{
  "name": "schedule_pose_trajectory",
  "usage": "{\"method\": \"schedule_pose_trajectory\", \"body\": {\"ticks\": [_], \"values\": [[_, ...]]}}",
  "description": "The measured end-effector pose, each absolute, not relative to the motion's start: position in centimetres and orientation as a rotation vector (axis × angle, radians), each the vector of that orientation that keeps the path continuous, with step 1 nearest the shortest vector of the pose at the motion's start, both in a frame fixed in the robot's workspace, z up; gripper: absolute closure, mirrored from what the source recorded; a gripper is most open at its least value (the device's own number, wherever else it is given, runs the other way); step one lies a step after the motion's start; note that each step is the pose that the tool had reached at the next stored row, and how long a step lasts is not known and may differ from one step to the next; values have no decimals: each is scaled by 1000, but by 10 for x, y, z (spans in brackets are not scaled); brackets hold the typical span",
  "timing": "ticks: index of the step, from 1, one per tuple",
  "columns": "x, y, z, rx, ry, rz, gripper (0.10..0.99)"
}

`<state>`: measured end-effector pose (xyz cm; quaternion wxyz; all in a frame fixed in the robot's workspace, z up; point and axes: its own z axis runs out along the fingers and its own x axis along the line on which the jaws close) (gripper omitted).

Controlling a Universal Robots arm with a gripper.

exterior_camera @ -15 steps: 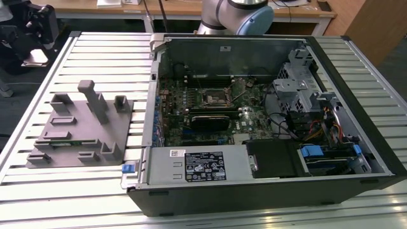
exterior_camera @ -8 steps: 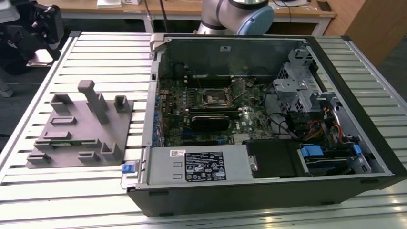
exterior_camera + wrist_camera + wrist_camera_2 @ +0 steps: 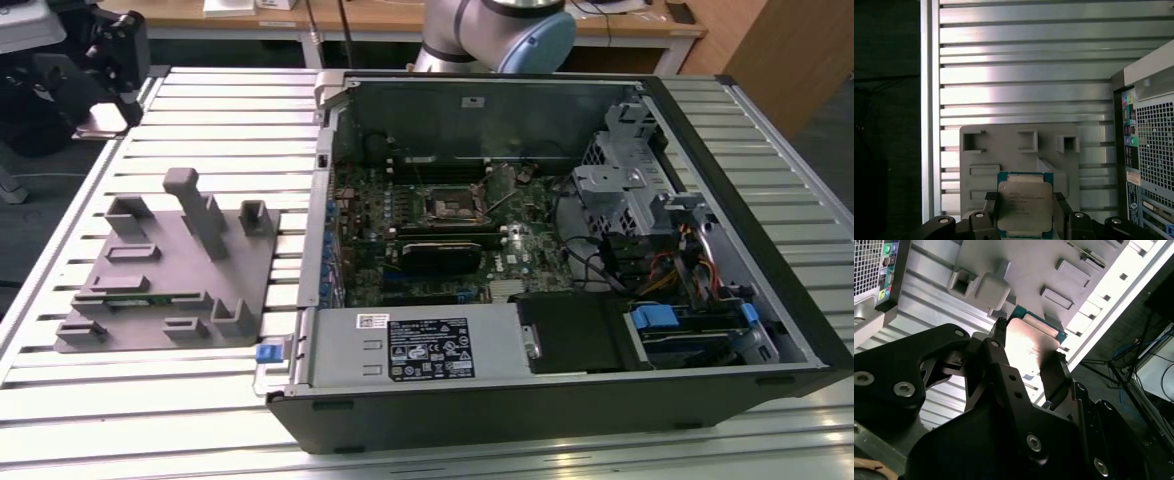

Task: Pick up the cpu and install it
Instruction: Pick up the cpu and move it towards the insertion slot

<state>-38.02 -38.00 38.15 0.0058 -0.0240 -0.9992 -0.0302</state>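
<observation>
Chip (image 3: 1025,207) in hand: in both wrist views my gripper (image 3: 1025,212) has its two fingers closed against opposite edges of the silvery square. It hangs over the grey fixture (image 3: 1014,155) on the slatted table (image 3: 1029,65), and I read it as lifted clear. So I judge the pick-up done and the install not yet begun. The dark socket (image 3: 454,205) inside the open computer case (image 3: 534,420) looks unfilled. Seating should call for a level chip, squared to that frame.
</observation>
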Motion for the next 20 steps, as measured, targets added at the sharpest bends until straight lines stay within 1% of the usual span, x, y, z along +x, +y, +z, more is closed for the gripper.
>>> {"method": "schedule_pose_trajectory", "body": {"ticks": [12, 20], "values": [[-365, -380, 382, -75, -3127, -94, 561], [-363, -379, 393, -75, -3128, -92, 561]]}}
